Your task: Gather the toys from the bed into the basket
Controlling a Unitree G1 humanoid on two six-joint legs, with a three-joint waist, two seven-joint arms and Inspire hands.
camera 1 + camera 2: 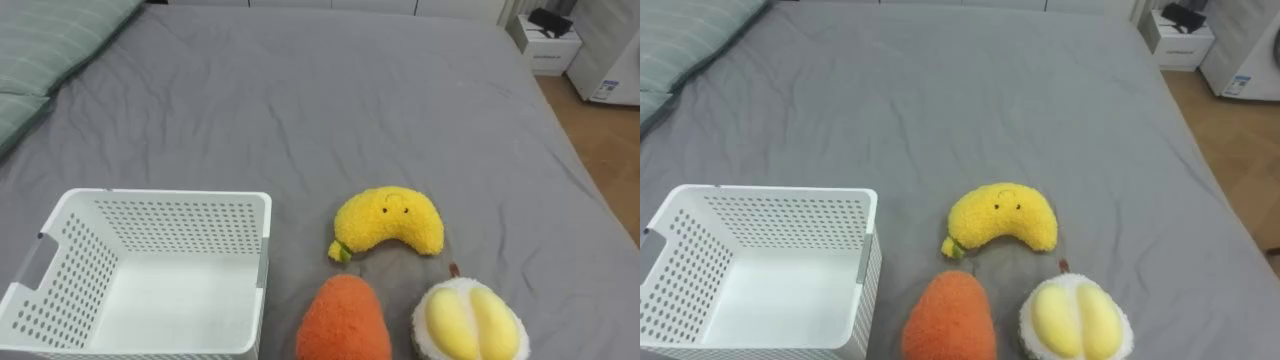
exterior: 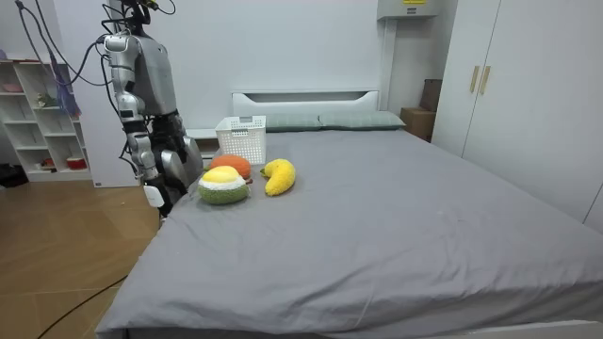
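Presently the banana toy (image 1: 388,222), orange toy (image 1: 343,320) and durian toy (image 1: 468,322) lie on the bed (image 1: 330,100) beside the empty white basket (image 1: 190,205); the right hand (image 2: 158,196), low at the bedside, its state untellable, should likely take the nearest toy round its middle

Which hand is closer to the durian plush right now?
Right, most likely. The right hand hangs at the edge of the bed, just off the durian plush on the room view's left. The robot's left side faces the basket, beyond the orange plush.
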